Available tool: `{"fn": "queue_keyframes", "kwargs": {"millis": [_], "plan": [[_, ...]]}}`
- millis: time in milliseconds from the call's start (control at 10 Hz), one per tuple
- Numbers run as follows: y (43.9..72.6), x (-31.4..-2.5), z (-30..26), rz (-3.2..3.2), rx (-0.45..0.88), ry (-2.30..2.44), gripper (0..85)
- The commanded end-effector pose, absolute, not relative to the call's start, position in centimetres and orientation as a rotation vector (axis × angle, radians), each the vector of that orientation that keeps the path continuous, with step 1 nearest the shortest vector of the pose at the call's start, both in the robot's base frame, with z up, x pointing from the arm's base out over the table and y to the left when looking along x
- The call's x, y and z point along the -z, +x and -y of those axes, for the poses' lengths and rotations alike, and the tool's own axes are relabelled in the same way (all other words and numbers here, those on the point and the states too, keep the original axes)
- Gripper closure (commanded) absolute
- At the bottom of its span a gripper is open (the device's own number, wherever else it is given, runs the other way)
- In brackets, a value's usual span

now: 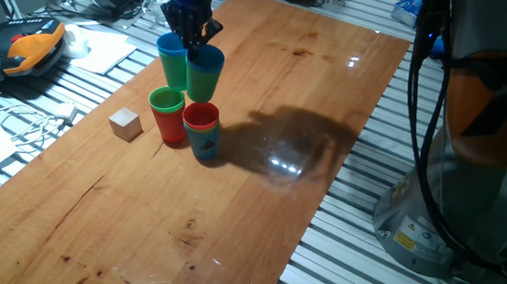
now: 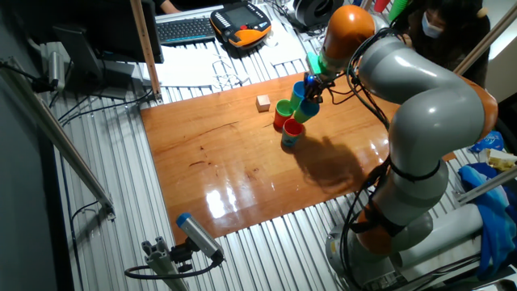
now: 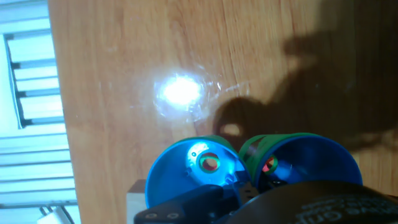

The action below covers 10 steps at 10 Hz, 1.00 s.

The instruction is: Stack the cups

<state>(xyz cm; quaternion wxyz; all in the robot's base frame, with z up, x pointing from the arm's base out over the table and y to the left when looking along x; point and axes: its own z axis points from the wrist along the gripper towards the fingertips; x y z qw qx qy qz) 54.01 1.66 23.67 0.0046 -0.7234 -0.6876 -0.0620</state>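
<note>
Hand view looks straight down into two blue-lined cup mouths side by side: a blue-rimmed cup stack [image 3: 189, 177] on one side and a green-walled cup stack [image 3: 298, 158] on the other, their rims touching or very nearly so. The gripper's dark body fills the bottom edge of that view, its fingers [image 3: 239, 186] reaching down at the seam between the two mouths. Whether the jaws pinch a cup wall or merely sit between the rims I cannot tell.

From one fixed view the gripper [image 1: 190, 37] hangs directly over the same pair: the blue-rimmed cup stack [image 1: 170, 59], blue on top and green below, and beside it the green-walled cup stack [image 1: 204, 71], its blue rim over a green body. Both appear lifted or tilted slightly, though their bases are hard to make out. Just beneath and in front of the hand stand two more: a green-over-red cup stack [image 1: 167, 114] and a red-over-blue cup stack [image 1: 201, 129], touching each other, upright on the wooden table [image 1: 258, 198]. A small pale wooden cube [image 1: 125, 123] sits a little away from the green-over-red one, on the side away from the arm's base.

In the other fixed view the gripper [image 2: 313, 84] is over the cluster of cups, with the cube [image 2: 262, 103] just beyond.
</note>
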Motion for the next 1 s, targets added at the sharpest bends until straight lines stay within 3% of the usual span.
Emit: {"fn": "queue_keyframes", "kwargs": {"millis": [0, 400, 900], "plan": [[54.07, -23.81, -1.51, 2.155, 0.193, -2.253, 85.0], [54.07, -23.81, -1.51, 2.363, 0.049, -2.014, 85.0], [54.07, -23.81, -1.51, 2.338, 0.113, -1.961, 85.0]]}}
